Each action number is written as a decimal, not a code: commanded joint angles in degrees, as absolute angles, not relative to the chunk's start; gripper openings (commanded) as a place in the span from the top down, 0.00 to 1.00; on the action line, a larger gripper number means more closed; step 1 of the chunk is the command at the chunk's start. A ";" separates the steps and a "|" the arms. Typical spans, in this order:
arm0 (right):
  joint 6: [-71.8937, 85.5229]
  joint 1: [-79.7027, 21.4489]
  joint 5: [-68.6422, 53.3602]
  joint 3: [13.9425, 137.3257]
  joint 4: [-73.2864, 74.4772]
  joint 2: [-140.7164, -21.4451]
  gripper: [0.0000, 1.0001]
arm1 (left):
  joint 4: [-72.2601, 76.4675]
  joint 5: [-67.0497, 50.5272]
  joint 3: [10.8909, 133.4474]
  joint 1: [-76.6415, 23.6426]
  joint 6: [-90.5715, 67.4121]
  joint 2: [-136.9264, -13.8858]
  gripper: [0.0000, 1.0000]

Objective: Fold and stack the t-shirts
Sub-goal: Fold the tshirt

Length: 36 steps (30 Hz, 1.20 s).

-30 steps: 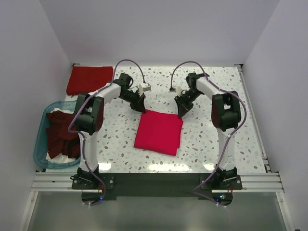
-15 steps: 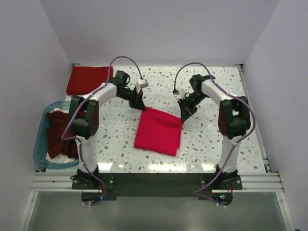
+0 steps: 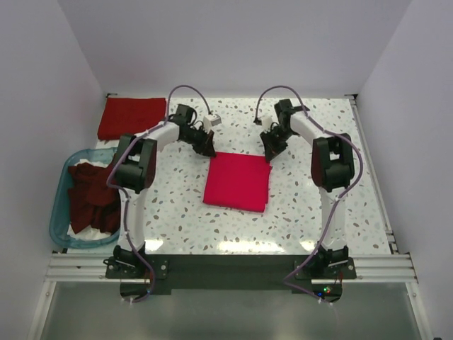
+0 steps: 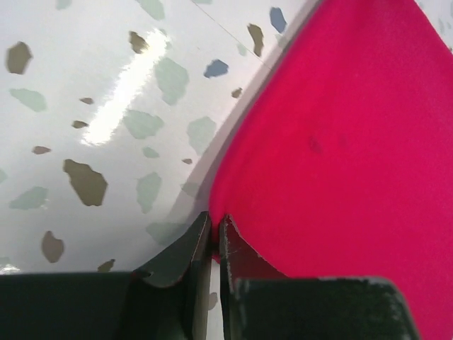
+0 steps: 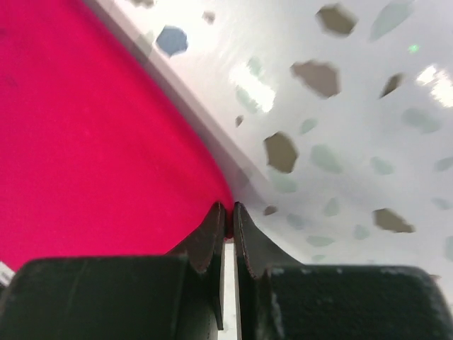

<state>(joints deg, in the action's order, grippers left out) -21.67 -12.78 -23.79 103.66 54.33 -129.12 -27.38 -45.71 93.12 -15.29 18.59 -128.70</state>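
Observation:
A bright crimson-pink t-shirt (image 3: 237, 181), folded into a square, lies in the middle of the speckled table (image 3: 177, 205). My left gripper (image 3: 209, 151) is shut on its far left corner (image 4: 219, 237). My right gripper (image 3: 270, 155) is shut on its far right corner (image 5: 228, 212). Both wrist views show the red cloth pinched between the black fingertips, the rest stretching away over the table. A folded darker red t-shirt (image 3: 130, 117) lies at the far left corner. Several maroon t-shirts (image 3: 90, 198) sit crumpled in the blue tub (image 3: 60, 185).
The translucent blue tub stands at the left edge, beside the left arm. White walls close in the table on three sides. A metal rail (image 3: 226, 265) runs along the near edge, by both arm bases.
Both grippers closed on the far corners of the crimson-pink t-shirt and pulled it away from me. The cloth now lies squarer and farther back on the table.

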 commanded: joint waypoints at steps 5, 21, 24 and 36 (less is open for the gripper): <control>-20.57 -12.22 -20.91 111.71 52.38 -127.82 0.62 | -18.22 -42.62 92.40 -12.05 10.56 -122.73 0.57; -9.24 -25.49 -36.28 79.73 40.78 -97.39 0.67 | 15.27 -60.64 44.40 -10.27 -27.05 -85.52 0.46; -8.70 -25.40 -42.16 72.00 39.20 -94.84 0.73 | 15.73 -60.73 44.12 -16.68 -27.16 -87.18 0.47; -12.03 -16.11 -46.68 60.73 37.43 -109.24 0.79 | 7.04 -57.83 44.91 -18.81 -20.22 -109.33 0.52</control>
<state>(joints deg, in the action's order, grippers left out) -9.17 -20.73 -44.97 61.41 37.36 -106.41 11.79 -58.81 44.16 -20.14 -25.47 -107.53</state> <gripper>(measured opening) 0.218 0.481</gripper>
